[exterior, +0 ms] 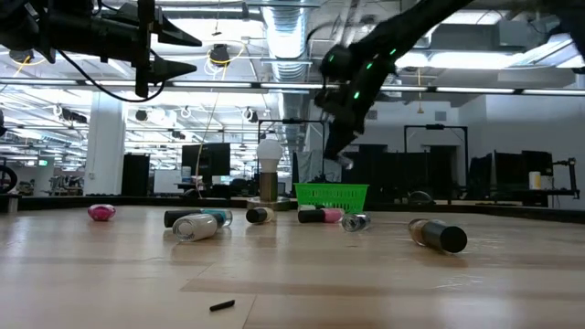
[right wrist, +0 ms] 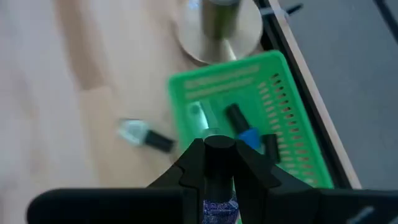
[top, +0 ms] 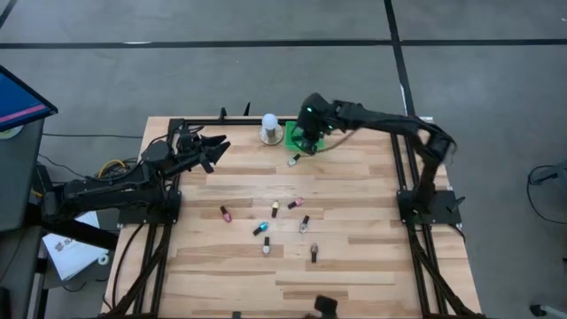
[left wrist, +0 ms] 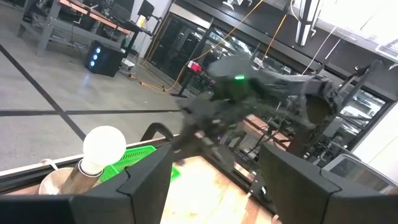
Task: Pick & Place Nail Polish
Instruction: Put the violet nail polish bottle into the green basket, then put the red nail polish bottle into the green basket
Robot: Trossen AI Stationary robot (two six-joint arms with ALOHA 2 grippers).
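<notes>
**Inspector:** Report the counter (top: 354,266) and what stands on it.

**Me:** Wooden counter. At its far edge stands a white dome-topped object (top: 269,128) on a round base, with a green tray (right wrist: 249,112) just beside it. The tray holds nail polish bottles, one with a blue body (right wrist: 250,136).

**Inspector:** Your tools?

**Me:** My right tool (right wrist: 217,158) hangs over the tray, fingers closed on a dark-capped nail polish bottle (right wrist: 217,180), cap up. My left tool (top: 213,147) waits raised at the far left, fingers apart, holding nothing.

**Inspector:** Remaining bottles?

**Me:** One lies on the counter just beside the tray (right wrist: 145,135). Seven more lie scattered mid-counter, among them a pink one (top: 225,213) and a blue one (top: 260,229).
</notes>
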